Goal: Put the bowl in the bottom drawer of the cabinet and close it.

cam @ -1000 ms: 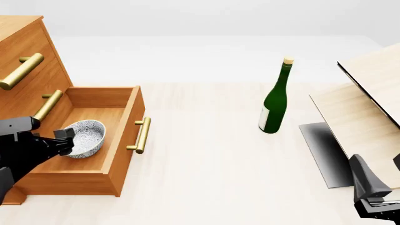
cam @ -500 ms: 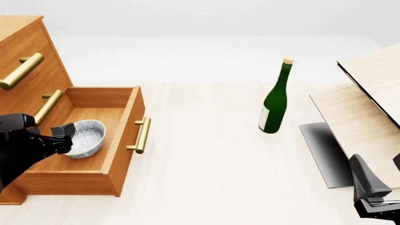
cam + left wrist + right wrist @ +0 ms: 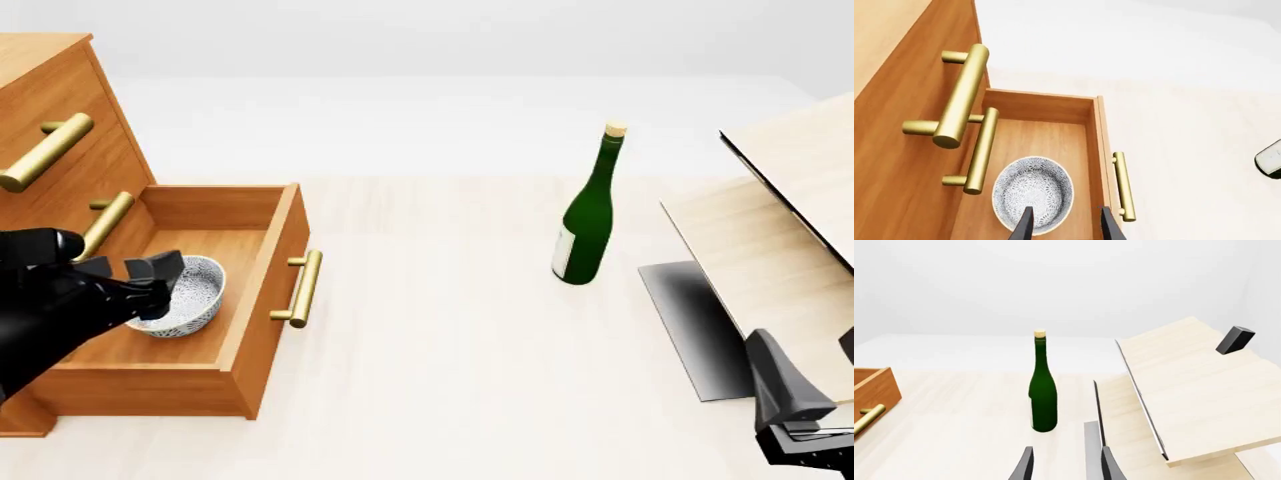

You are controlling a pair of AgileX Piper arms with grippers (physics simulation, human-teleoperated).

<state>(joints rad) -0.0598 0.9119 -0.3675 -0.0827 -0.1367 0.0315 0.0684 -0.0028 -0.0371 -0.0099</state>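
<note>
The speckled white-grey bowl rests upright on the floor of the pulled-out bottom drawer of the orange-brown cabinet. My left gripper hovers over the bowl's near rim, open, one finger above the bowl's inside and the other outside it, holding nothing. The drawer's brass handle faces the table's middle. Near the table's front right corner, my right gripper is open and empty.
A green bottle stands upright mid-table. Pale wood panels lean at the right, with a small black block on one of them. The two upper drawers are shut, their brass handles sticking out above the open drawer.
My left arm has shifted a little to the right, over the bowl's rim. The bowl stays where it was in the drawer. The right arm has not moved.
</note>
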